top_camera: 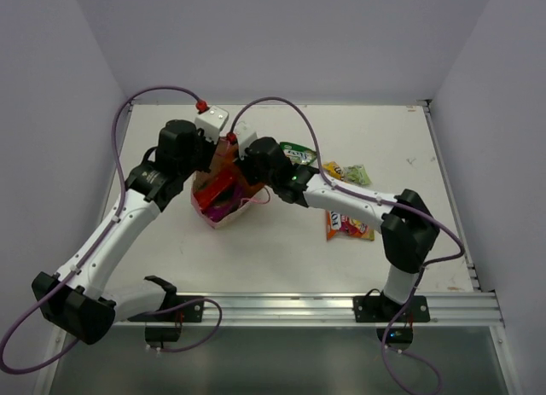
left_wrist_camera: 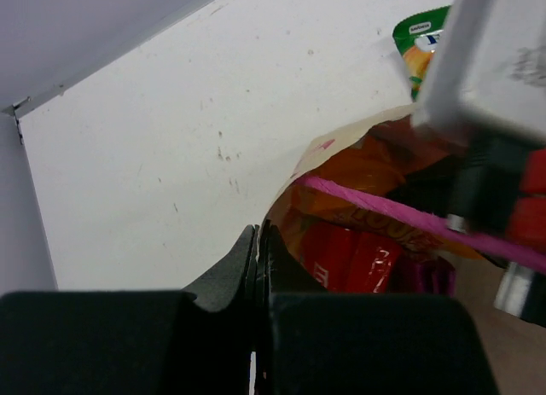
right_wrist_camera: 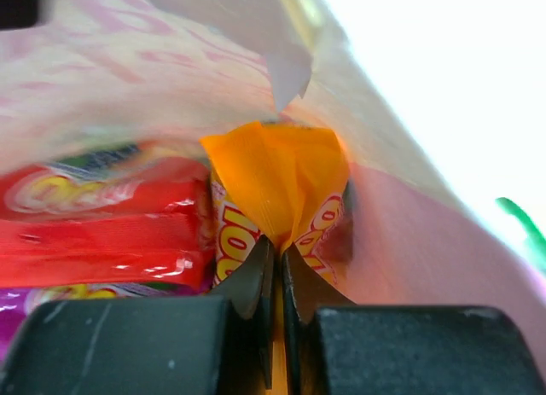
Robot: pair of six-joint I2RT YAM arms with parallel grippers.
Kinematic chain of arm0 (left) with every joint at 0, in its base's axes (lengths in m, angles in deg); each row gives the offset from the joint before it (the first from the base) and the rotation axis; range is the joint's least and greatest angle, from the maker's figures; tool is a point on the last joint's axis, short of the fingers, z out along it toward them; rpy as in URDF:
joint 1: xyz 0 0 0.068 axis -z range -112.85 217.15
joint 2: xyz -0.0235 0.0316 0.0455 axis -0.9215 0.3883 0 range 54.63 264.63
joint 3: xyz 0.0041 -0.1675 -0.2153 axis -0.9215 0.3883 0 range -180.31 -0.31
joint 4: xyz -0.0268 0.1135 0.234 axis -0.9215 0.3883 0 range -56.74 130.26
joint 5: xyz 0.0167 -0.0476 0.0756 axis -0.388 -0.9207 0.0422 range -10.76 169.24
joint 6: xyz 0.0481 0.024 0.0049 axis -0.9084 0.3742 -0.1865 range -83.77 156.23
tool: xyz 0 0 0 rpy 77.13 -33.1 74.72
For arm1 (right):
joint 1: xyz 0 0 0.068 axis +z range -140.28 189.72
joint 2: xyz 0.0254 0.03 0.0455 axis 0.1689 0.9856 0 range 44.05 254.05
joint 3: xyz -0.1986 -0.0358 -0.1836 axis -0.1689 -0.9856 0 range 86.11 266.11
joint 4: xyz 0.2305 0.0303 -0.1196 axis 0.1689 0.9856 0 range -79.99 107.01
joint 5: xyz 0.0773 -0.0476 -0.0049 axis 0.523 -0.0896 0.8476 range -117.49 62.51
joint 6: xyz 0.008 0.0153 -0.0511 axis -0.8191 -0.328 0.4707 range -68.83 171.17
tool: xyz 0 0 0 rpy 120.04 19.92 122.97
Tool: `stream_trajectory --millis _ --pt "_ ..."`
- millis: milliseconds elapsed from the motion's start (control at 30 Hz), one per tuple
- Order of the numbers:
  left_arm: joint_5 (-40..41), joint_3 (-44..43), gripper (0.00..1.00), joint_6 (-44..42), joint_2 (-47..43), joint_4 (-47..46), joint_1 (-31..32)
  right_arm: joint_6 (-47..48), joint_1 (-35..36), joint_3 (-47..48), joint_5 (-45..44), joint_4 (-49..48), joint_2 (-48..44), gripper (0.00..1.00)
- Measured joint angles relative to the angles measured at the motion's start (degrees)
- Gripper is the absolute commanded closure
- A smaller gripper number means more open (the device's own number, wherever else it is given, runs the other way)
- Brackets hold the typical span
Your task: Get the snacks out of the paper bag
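The pink paper bag (top_camera: 223, 209) lies tilted at mid table, mouth facing up and toward the front. My left gripper (top_camera: 205, 159) is shut on its rim (left_wrist_camera: 290, 175), the jaws pinching the paper edge. My right gripper (top_camera: 248, 170) reaches into the bag and is shut on the top of an orange packet (right_wrist_camera: 275, 177), also visible in the left wrist view (left_wrist_camera: 375, 169). A red packet (right_wrist_camera: 102, 229) and a magenta-purple packet (right_wrist_camera: 51, 298) lie in the bag beside it. The pink cord handle (left_wrist_camera: 384, 209) crosses the opening.
On the table right of the bag lie a green packet (top_camera: 297, 152), a small yellow candy pack (top_camera: 334, 168), a small green candy pack (top_camera: 357, 174) and a red-yellow packet (top_camera: 348, 225). The table's raised edges run along the back and right.
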Motion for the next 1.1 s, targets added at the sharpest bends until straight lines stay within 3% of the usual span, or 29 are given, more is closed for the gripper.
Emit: stream_trajectory --millis 233,567,833,967,1100 --pt "2.27 -2.82 1.00 1.77 0.04 1.09 0.72 3.26 -0.94 4.94 4.72 10.64 -7.26 1.00" --pt "3.93 -3.96 1.00 4.13 1.64 4.02 0.39 2.67 -0.81 14.03 11.43 12.09 -11.80 1.00" --pt "8.00 -3.98 1.00 5.46 1.73 4.35 -0.07 2.82 -1.44 15.04 10.27 15.39 -14.75 1.00" --pt "8.98 -3.98 1.00 5.55 1.84 4.76 -0.07 3.34 -5.53 17.27 7.23 18.21 -19.43 1.00" --pt "9.31 -3.96 1.00 5.49 1.84 4.76 -0.07 2.67 -14.91 14.25 2.93 16.22 -27.67 1.00"
